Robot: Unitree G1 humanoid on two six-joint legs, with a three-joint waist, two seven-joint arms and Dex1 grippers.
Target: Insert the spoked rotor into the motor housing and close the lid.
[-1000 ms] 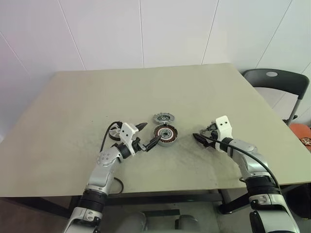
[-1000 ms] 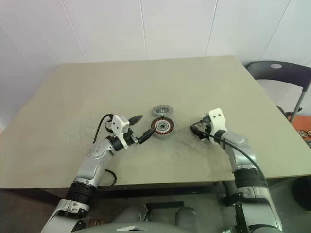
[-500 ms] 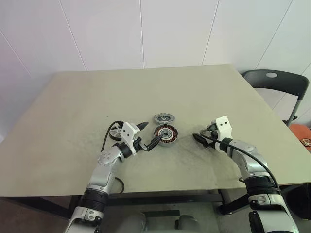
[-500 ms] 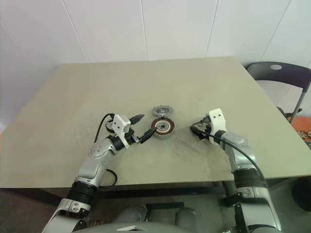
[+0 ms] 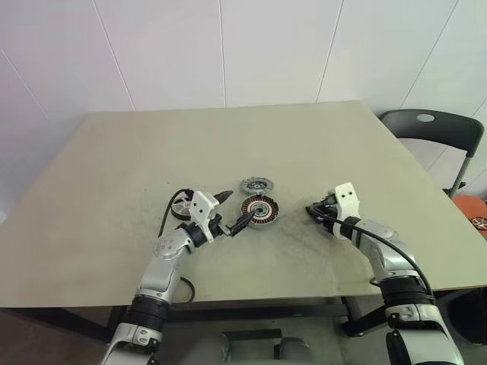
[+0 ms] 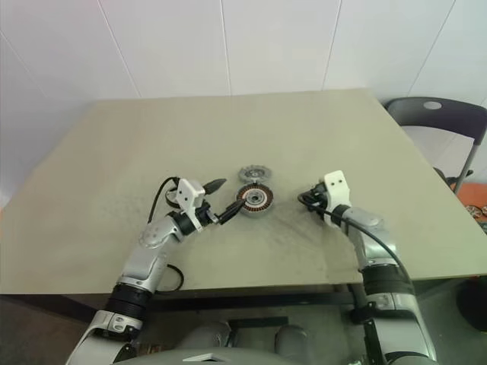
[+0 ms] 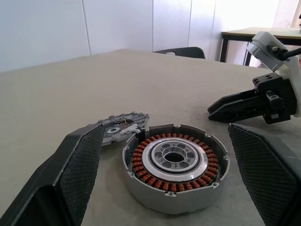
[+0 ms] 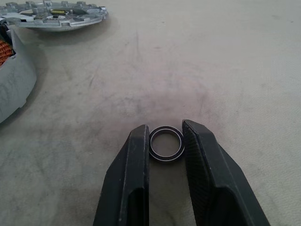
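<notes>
Motor housing (image 7: 175, 173) rotorless between spread left fingers (image 7: 75, 174); right fingers (image 8: 136, 174) clasping small ring (image 8: 166, 143).

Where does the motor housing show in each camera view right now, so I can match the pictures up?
Left eye view: motor housing at table centre, just past the left gripper.
Right eye view: centre, same spot.
Left wrist view: low centre, between that gripper's own fingers.
Right wrist view: grey wall cut off at one edge.
Shared landmark: the lid, lying flat right beside the housing.
</notes>
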